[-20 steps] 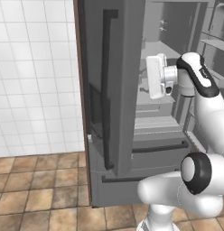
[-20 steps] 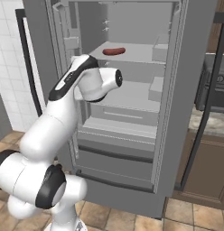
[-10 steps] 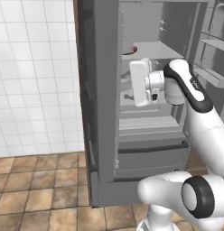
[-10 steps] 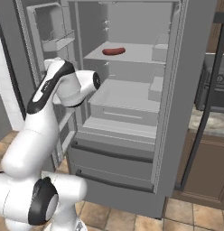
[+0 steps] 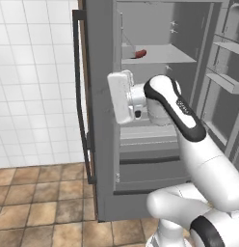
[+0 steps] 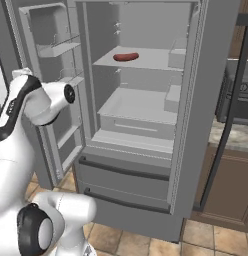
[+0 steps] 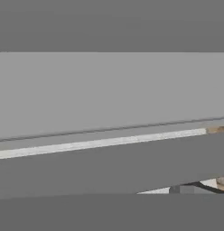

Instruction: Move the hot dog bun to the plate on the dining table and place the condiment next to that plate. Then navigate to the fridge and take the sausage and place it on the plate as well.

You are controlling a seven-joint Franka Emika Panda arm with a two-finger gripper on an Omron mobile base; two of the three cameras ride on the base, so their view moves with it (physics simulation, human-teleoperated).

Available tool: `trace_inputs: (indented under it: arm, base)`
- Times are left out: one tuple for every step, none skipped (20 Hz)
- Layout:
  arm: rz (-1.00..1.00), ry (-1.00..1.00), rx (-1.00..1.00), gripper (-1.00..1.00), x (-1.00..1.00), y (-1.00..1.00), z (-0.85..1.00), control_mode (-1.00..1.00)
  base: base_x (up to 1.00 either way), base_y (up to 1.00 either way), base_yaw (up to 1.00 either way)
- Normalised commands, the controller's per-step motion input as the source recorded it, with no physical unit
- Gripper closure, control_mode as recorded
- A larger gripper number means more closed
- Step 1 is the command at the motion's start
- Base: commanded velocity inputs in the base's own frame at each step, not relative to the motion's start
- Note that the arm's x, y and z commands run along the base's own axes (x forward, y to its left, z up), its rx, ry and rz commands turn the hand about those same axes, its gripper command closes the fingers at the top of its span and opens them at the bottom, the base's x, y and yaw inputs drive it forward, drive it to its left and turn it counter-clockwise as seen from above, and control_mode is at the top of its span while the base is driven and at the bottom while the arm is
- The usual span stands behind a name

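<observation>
We see the fridge (image 6: pixel 141 100) standing open, with the sausage (image 6: pixel 126 57) lying on its upper shelf (image 6: pixel 151 60). The hand sits low beside the left door (image 5: pixel 99 96), well away from the sausage. Our close view is just grey panels, but the claw seems spread wide, holding nothing.

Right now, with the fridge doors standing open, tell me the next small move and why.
Probably swing the hand further left and slightly down, not yet into the fridge toward the upper shelf. The sausage lies there untouched, while the arm's wrist sits lower, over by the left door. The hand view faces flat grey panels at close range, not the sausage, and nothing is seen in the gripper.
</observation>
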Motion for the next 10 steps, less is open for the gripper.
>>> trace_inputs:
  arm:
    - [0.00, 0.00, -0.10, -1.00, -0.17, 0.54, 0.00, -1.00]
    - [0.00, 0.00, -0.11, -1.00, -0.11, 0.55, 0.00, -1.00]
    - [0.00, 0.00, -0.12, -1.00, 0.00, 0.55, -0.01, -1.00]
    - [0.00, 0.00, -0.13, -1.00, 0.00, 0.55, 0.00, -1.00]
    - [0.00, 0.00, -0.13, -1.00, 0.00, 0.60, 0.00, -1.00]
    - [0.00, 0.00, -0.13, -1.00, 0.00, 0.58, 0.00, -1.00]
    - [0.00, 0.00, -0.13, -1.00, 0.00, 0.50, 0.00, -1.00]
    - [-0.06, -0.04, -0.09, -1.00, -0.28, 0.32, 0.00, -1.00]
    - [-0.10, -0.15, -0.03, -1.00, -0.55, 0.06, 0.00, -1.00]
    - [-0.08, -0.29, -0.02, -1.00, -0.79, 0.00, 0.08, -1.00]
  base:
    - [0.00, 0.00, 0.00]
    - [0.00, 0.00, 0.00]
    - [0.00, 0.00, 0.00]
    - [0.00, 0.00, 0.00]
    - [0.00, 0.00, 0.00]
    - [0.00, 0.00, 0.00]
    - [0.00, 0.00, 0.00]
    - [0.00, 0.00, 0.00]
    - [0.00, 0.00, 0.00]
    - [0.00, 0.00, 0.00]
